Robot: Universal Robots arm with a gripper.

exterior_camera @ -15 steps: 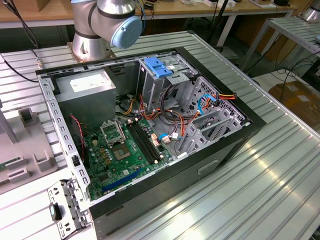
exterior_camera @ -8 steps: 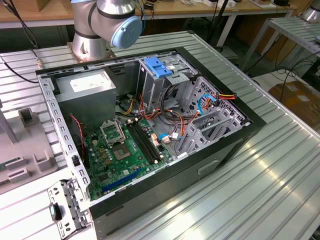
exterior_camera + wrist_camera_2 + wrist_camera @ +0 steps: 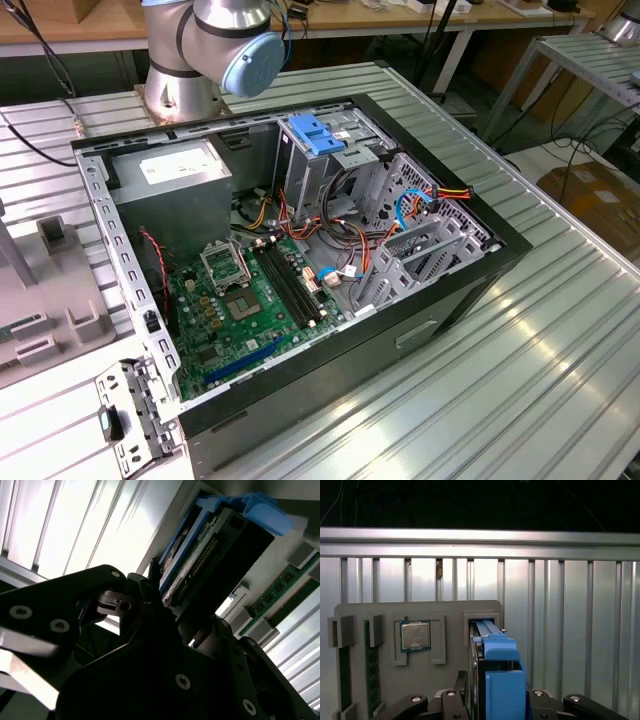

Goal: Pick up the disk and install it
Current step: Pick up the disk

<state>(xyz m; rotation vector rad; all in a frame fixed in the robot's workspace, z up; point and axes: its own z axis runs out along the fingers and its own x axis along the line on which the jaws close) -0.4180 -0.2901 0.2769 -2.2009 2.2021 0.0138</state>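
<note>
Open computer case point(image 3: 440, 300) lies on its side on ribbed metal table point(image 3: 560, 380). Robot arm base point(image 3: 185, 70) stands at the far edge, just behind the case. Inside, at the far part toward the exterior view's left: grey power supply point(image 3: 175, 185) with white sticker. Just beside it, toward the exterior view's right: metal cage point(image 3: 318, 175) topped by light-blue latch point(image 3: 312, 135). Green motherboard point(image 3: 235, 310) sits nearer, black memory slots point(image 3: 290, 285) running across it. Coloured cables point(image 3: 440, 195) hang over the grey drive brackets point(image 3: 420, 245). Grey fixture point(image 3: 50, 300) on the table at the exterior view's left.

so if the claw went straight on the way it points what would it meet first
Probably the disk, standing on edge in the grey holder right ahead of the claw; contact is unclear.
</note>
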